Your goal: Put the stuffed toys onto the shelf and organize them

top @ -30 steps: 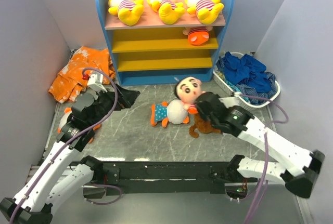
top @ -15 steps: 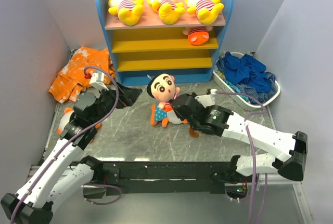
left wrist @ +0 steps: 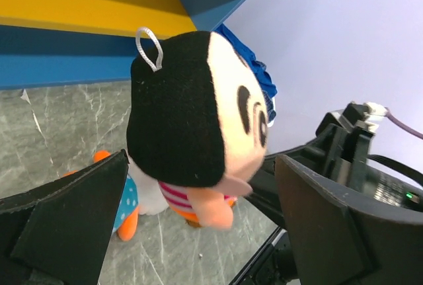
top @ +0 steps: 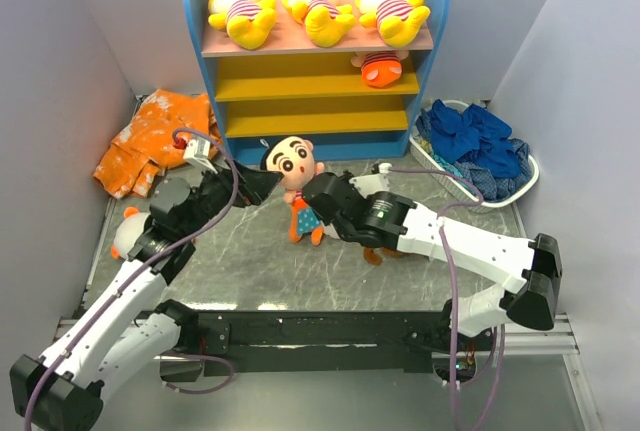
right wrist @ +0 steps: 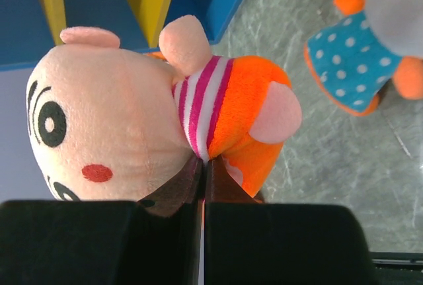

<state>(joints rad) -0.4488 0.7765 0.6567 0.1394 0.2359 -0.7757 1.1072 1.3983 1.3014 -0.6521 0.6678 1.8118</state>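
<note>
The right fingers are shut tight on the black-haired plush doll with a pink-and-white striped shirt and orange legs. They pinch only a little soft cloth at its striped shirt, just below the head. The doll hangs above the grey marbled surface. Its big head sits right between the left fingers, which are wide open and hold nothing. The blue toy shelf with yellow boards stands just behind both sets of fingers. The head looks heavy for such a small pinch, so the doll may slip or flop. If the right fingers let go before the left fingers close, it would likely drop onto the dotted-shirt plush doll below.
</note>
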